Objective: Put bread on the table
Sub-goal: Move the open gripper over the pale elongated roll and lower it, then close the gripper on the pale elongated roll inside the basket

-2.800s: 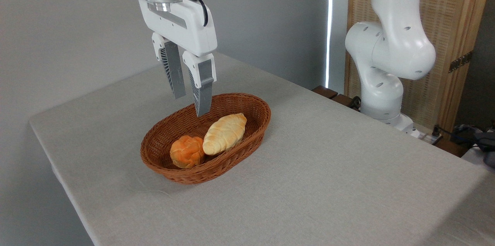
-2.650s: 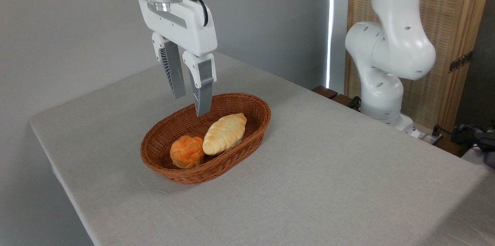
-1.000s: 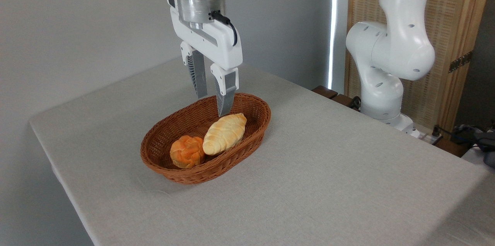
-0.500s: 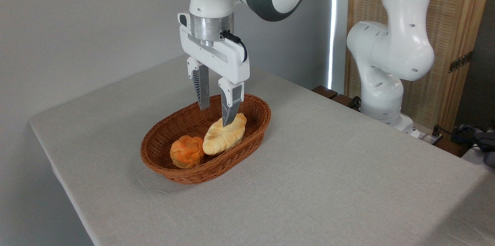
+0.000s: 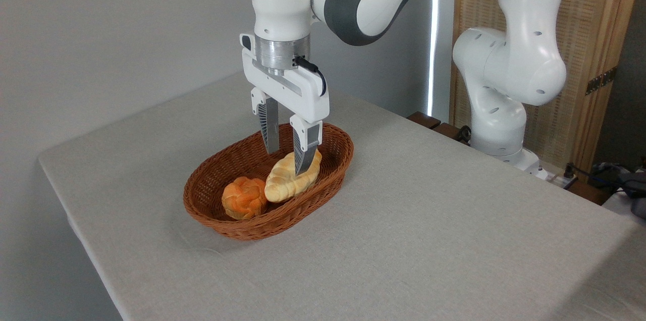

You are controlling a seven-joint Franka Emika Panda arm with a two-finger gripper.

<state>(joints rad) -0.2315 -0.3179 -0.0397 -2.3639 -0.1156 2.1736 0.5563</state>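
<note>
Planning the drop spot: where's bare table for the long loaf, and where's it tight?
Widest free patch: table right and front of the basket, out to the near edge. Narrower strips lie left of the basket and behind it. It is crowded inside the basket: bread, orange bun, and the open gripper straddling the bread.

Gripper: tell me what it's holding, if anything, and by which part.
Nothing is held yet. The gripper has its jaws open, straddling the upper part of the bread, which lies in the basket.
</note>
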